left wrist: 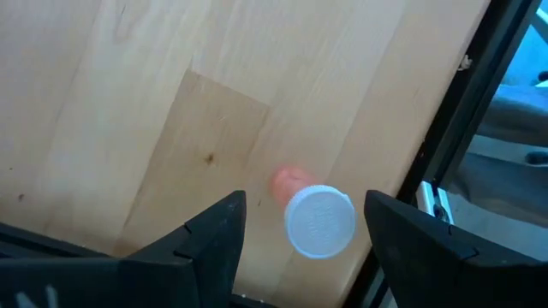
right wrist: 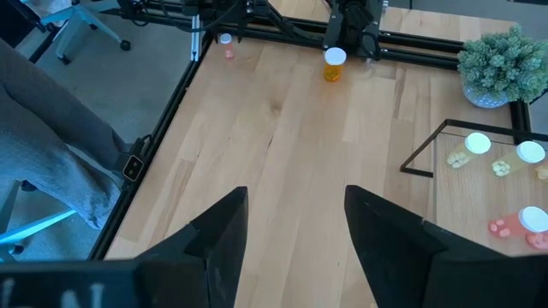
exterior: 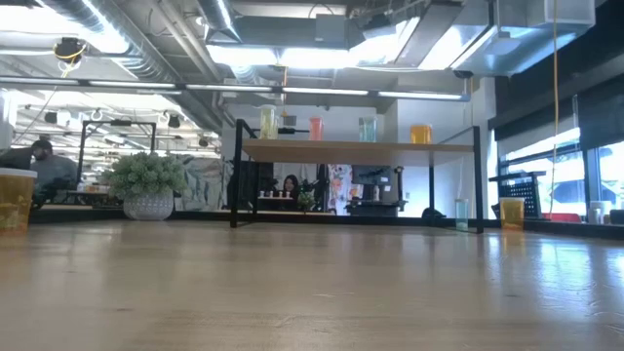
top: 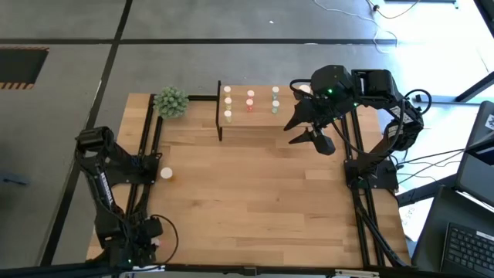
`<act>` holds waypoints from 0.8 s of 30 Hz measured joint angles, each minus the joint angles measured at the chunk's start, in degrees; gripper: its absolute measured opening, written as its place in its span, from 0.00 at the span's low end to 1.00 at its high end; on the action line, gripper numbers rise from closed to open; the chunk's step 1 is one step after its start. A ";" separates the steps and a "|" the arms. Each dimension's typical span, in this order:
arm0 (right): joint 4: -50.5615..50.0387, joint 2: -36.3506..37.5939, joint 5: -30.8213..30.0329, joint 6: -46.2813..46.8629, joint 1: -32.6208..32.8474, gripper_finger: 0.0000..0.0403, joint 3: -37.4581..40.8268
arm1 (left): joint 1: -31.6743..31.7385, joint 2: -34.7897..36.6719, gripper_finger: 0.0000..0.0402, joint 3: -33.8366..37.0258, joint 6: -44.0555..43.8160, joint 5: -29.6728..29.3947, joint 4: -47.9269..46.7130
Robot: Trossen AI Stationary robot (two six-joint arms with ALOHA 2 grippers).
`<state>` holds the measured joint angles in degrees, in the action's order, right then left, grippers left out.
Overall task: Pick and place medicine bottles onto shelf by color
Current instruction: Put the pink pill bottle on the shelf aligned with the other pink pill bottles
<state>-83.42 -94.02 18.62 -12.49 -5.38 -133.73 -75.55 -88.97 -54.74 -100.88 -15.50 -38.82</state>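
Pink-red bottle (left wrist: 312,214) stands upright, cap up, at the desk's (top: 255,193) near-left corner directly beneath the left gripper (left wrist: 300,224), between its wide-spread fingers; right gripper (right wrist: 295,229), fingers apart and empty, hangs by the far shelf (top: 248,126).

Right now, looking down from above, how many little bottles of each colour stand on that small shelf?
Yellowish bottles: 3
Pink-red bottles: 2
Green bottles: 2
Orange bottle: 1
Total on the shelf: 8, as far as the view from above shows.
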 joint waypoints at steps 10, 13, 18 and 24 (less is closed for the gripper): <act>0.00 0.00 0.01 -0.02 -0.01 0.49 0.00 | 0.00 -0.06 0.58 -0.02 -0.66 0.01 2.28; 0.02 0.00 0.01 0.00 0.00 0.49 0.00 | -0.02 -0.06 0.58 -0.02 -0.59 0.01 2.24; 0.02 0.00 0.01 0.00 -0.01 0.49 0.00 | -0.02 -0.06 0.58 -0.02 -0.59 0.06 2.13; 0.02 0.00 0.01 -0.02 -0.01 0.49 0.00 | -0.02 -0.06 0.57 -0.02 -0.36 2.00 0.66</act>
<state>-83.40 -94.02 18.63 -12.51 -5.38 -133.73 -75.57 -89.03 -54.76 -101.23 -13.50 -38.16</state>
